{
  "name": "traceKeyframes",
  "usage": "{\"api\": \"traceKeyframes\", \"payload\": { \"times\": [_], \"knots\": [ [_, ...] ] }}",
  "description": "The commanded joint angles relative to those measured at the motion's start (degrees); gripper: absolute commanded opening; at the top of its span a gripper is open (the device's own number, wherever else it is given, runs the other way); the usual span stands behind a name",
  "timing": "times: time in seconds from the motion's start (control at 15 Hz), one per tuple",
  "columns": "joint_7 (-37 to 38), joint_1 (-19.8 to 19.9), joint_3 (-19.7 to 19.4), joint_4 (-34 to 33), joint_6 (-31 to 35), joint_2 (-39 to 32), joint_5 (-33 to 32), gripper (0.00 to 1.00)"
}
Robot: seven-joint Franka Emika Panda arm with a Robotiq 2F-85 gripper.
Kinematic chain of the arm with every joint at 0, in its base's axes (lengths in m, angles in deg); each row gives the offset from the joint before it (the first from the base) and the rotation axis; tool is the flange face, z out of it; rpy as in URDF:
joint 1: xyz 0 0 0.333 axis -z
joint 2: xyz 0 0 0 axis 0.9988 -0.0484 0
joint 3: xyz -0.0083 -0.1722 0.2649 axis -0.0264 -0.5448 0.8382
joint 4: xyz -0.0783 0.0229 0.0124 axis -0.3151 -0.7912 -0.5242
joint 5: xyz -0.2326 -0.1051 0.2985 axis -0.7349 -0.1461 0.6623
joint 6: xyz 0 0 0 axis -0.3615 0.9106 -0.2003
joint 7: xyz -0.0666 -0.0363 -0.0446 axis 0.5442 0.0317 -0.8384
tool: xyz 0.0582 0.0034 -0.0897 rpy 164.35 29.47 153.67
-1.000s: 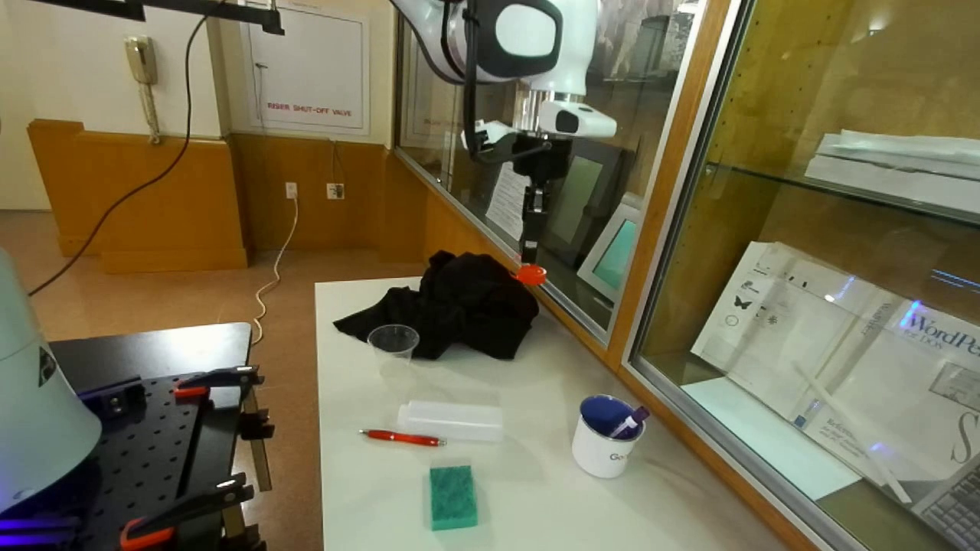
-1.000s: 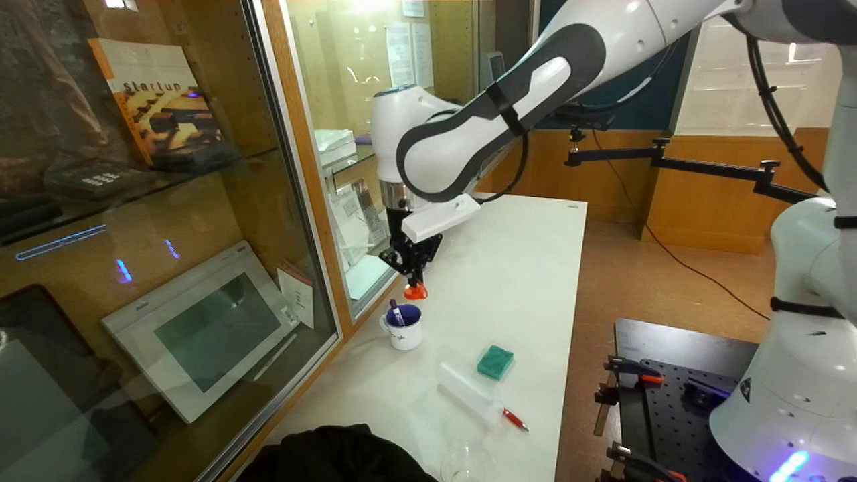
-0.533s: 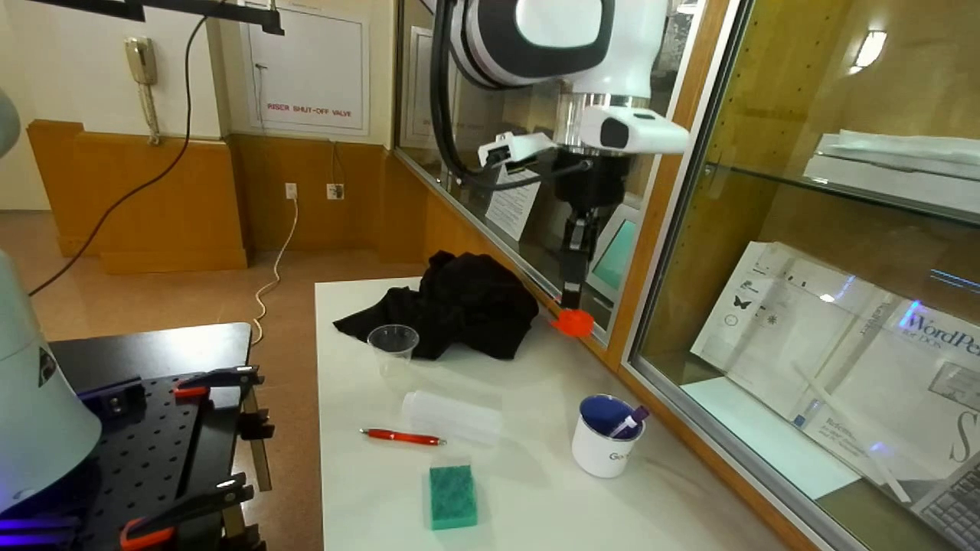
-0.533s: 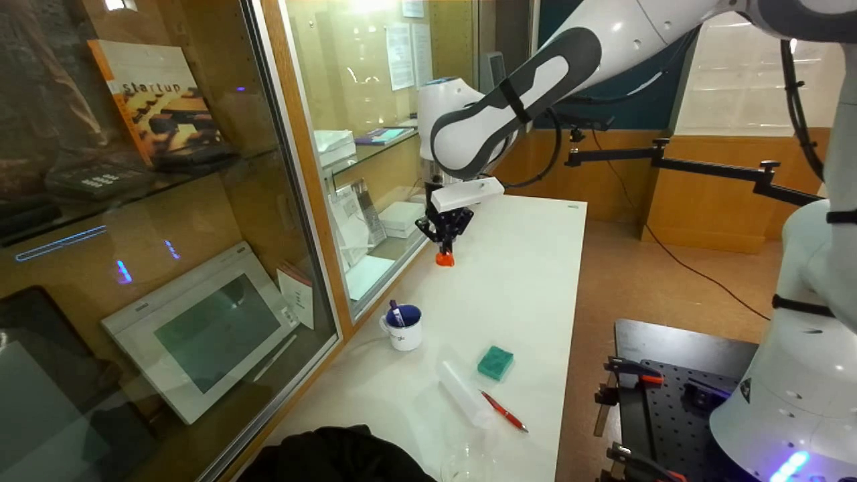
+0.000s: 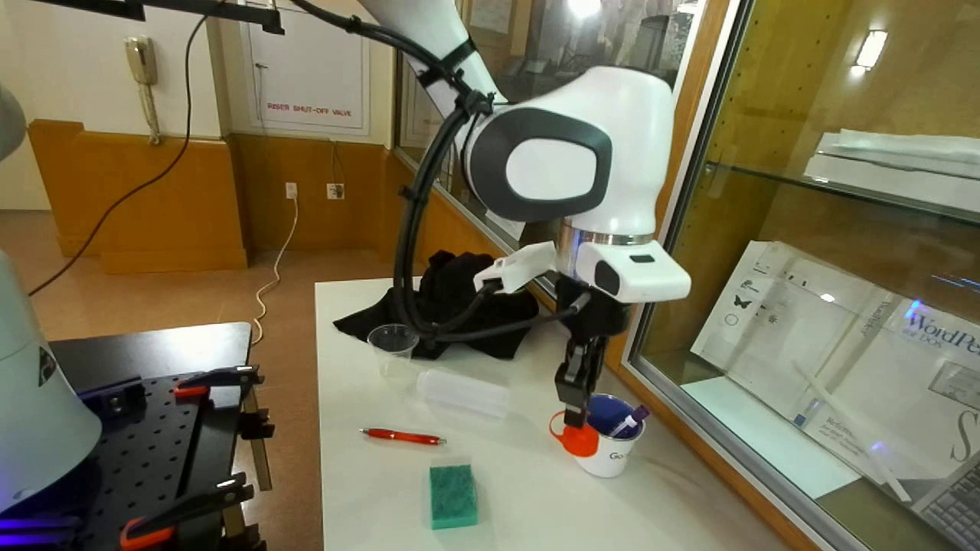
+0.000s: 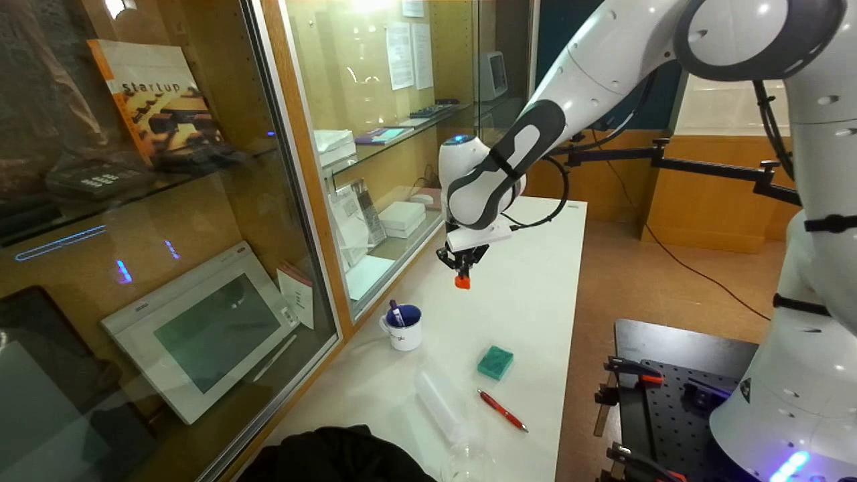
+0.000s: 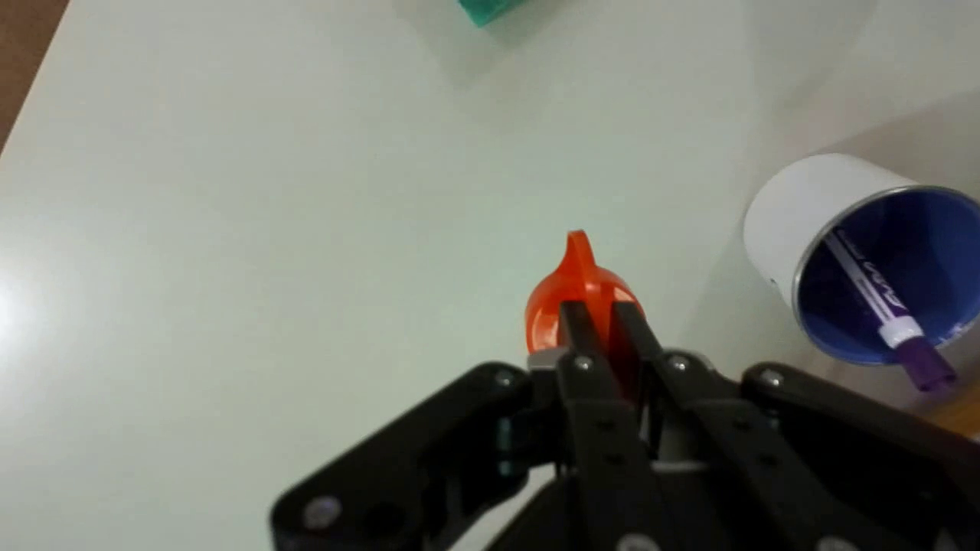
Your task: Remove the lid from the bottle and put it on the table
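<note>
In an exterior view, the gripper is grasping the red lid, its jaws pointing down, presumably for lowering it squarely onto the white table; from this angle the lid is overlapping the blue-lined cup. The lidless bottle is lying on its side, left of the cup and beyond the red pen, its round wall probably leaving it free to roll. In an exterior view, the lid is hanging above the table, apart from the cup and to its far right, while the green sponge is resting nearer, seemingly out of the lid's way. In the wrist view, the fingers are pinching a raised ridge on the lid, likely because that narrow part is offering the surest hold; a purple marker is leaning in the cup at right, which a straight lowering would probably be sparing. With the lid off the bottle, only the placing is apparently remaining.
</note>
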Motion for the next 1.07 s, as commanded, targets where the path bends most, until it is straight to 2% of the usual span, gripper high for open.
{"api": "traceKeyframes", "payload": {
  "times": [0.0, 0.07, 0.13, 0.4, 0.6, 0.93, 1.0],
  "knots": [
    [-0.1, -0.7, -0.7, -0.2, 0.1, -0.8, 0.5, 0.11],
    [0.0, -0.7, -0.8, -0.3, 0.1, -1.1, 0.5, 0.11],
    [0.0, -0.8, -0.7, -0.4, 0.1, -1.1, 0.5, 0.03],
    [0.1, 1.6, 1.0, -5.2, 1.4, -9.0, 7.8, 0.03],
    [-1.1, 3.6, 2.5, -8.6, 5.3, -16.0, 14.3, 0.03],
    [-0.3, 4.8, 2.9, -13.3, 11.7, -25.2, 19.9, 0.03],
    [-0.4, 4.7, 2.7, -13.5, 12.4, -25.8, 20.4, 0.20]
  ]
}}
